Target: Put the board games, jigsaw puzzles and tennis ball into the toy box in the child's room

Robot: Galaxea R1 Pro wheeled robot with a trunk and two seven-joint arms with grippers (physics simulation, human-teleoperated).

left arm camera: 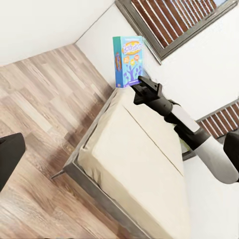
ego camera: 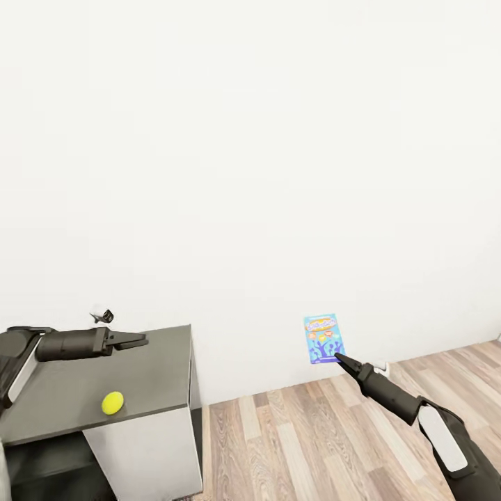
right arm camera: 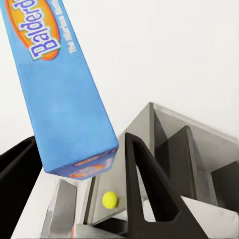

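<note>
The right pincer [ego camera: 339,358] was clamped on the lower edge of the small blue board game [ego camera: 324,338], which stood upright in the air in front of the white wall, well clear of the wood floor [ego camera: 313,438]. In the right wrist view the box [right arm camera: 59,94] sat between the two dark fingers [right arm camera: 144,189], pinched at its end, so most of its length stuck out beyond the grip; held that way it could be carried without brushing the arm, though such a long overhang would probably let it swing if moved sharply. In the left wrist view the same game [left arm camera: 127,60] showed held up above the bed [left arm camera: 134,164], with its plain beige mattress.

The left pincer [ego camera: 136,341] hovered over the far part of the dark grey bench [ego camera: 160,362] at the left, with nothing between its jaws; whether they were parted or together I could not tell. The tennis ball [ego camera: 113,402] lay on that low bench surface nearer the robot, apart from the left pincer. The right wrist view also caught the ball [right arm camera: 110,199] small and far below the held box. The task looked partway through: this game was in hand and its carry to the toy box remained, and the ball had yet to be picked up.
</note>
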